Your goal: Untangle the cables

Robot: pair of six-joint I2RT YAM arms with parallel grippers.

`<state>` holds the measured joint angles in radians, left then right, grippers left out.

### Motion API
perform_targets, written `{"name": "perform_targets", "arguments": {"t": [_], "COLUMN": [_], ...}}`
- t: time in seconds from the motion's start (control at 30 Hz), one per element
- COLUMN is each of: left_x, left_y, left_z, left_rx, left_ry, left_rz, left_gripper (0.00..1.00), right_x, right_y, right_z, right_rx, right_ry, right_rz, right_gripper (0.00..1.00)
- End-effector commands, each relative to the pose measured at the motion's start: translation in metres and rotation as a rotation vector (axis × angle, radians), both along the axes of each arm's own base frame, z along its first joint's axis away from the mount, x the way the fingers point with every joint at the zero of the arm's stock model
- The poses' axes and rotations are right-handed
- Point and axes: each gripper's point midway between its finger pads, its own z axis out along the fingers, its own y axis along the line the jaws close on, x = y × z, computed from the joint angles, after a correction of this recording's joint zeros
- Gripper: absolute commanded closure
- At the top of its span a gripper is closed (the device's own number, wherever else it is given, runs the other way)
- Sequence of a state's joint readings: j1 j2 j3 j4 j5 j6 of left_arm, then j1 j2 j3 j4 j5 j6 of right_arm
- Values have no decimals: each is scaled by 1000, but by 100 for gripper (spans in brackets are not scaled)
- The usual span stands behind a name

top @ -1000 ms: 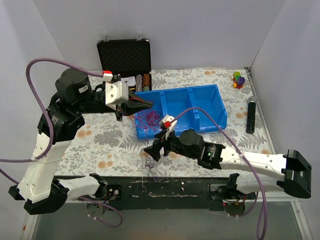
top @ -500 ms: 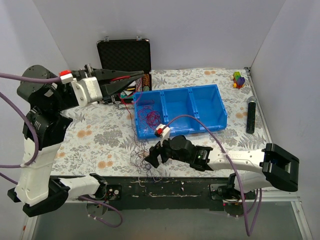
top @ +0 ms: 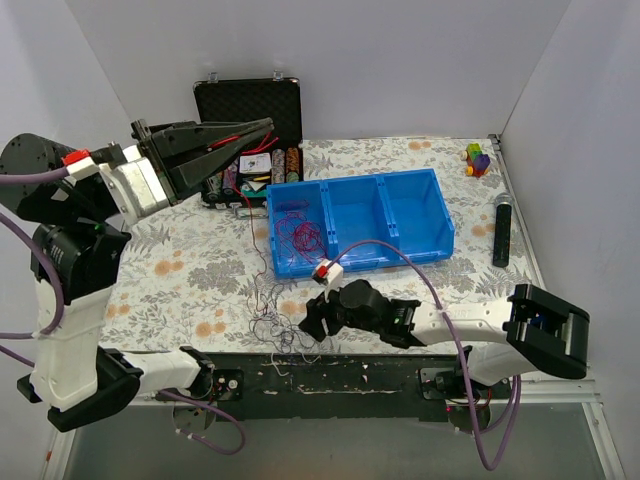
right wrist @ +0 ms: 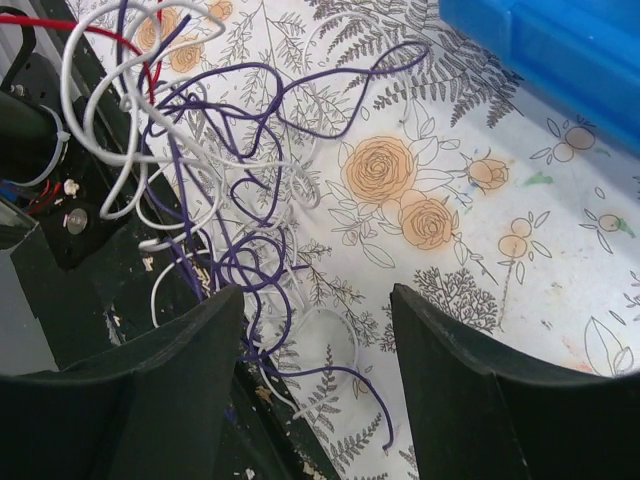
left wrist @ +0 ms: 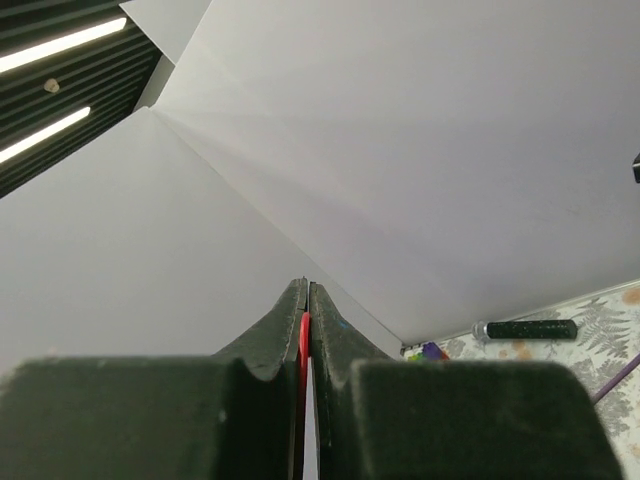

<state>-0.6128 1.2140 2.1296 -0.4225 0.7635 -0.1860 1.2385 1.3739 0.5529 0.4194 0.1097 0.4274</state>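
Note:
The cables form a loose tangle of purple and white strands (top: 275,322) at the table's near edge. A red cable (top: 300,235) runs from it over the table left of the blue bin up to my left gripper (top: 268,123). That gripper is raised high at the back left and is shut on the red cable (left wrist: 304,340), which shows between its fingers. My right gripper (top: 309,322) is low over the tangle and open. In the right wrist view purple cables (right wrist: 250,150) and white cables (right wrist: 100,100) lie ahead of and between the right gripper (right wrist: 318,300) fingers, ungripped.
A blue three-compartment bin (top: 390,215) sits mid-table. An open black case (top: 250,105) with small items stands at the back left. Coloured toy blocks (top: 477,158) and a black cylinder (top: 502,230) lie at the right. The table's black front edge (right wrist: 60,280) is under the tangle.
The left arm has lifted up and back to the left, carrying the red cable up. The right gripper has moved to the near edge over the tangle, its jaws narrowing slightly.

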Motion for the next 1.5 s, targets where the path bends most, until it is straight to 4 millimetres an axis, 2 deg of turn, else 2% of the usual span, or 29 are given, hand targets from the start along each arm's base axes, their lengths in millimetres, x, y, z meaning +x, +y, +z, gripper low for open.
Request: {"name": "perform_targets", "arguments": {"t": [0.0, 0.17, 0.23, 0.3, 0.47, 0.57, 0.67, 0.87, 1.0, 1.07, 1.23, 1.47], "left_x": [3, 5, -4, -10, -34, -41, -31, -11, -4, 0, -1, -5], "left_y": [5, 29, 40, 44, 46, 47, 45, 30, 25, 23, 24, 27], "left_z": [15, 64, 87, 101, 114, 117, 106, 60, 43, 43, 50, 56], "left_rx": [-49, -234, -313, -351, -342, -349, -330, -224, -193, -191, -202, -208], "left_ry": [-123, -399, -509, -574, -754, -761, -694, -542, -501, -491, -488, -502], "left_rz": [54, 214, 256, 269, 258, 231, 239, 210, 203, 203, 204, 206], "left_gripper": [100, 100, 100, 100, 100, 100, 100, 100, 100, 100, 100, 100], "right_x": [5, 2, -1, -5, -14, -15, -6, 1, -8, -13, -18, -12], "right_y": [-6, -20, -24, -27, -35, -37, -34, -18, -2, 8, 38, 69], "right_z": [19, 5, -4, -13, -35, -40, -18, 79, 123, 129, 123, 115], "right_rx": [53, 14, 2, -5, -40, -53, -23, 161, 265, 280, 275, 264], "right_ry": [-32, -12, 10, 32, 63, 69, 18, -126, -149, -141, -122, -127], "right_rz": [-50, -67, -71, -73, -73, -81, -105, -60, 15, 48, 108, 129], "right_gripper": [32, 35, 37, 39, 41, 42, 40, 28, 22, 22, 22, 24]}}
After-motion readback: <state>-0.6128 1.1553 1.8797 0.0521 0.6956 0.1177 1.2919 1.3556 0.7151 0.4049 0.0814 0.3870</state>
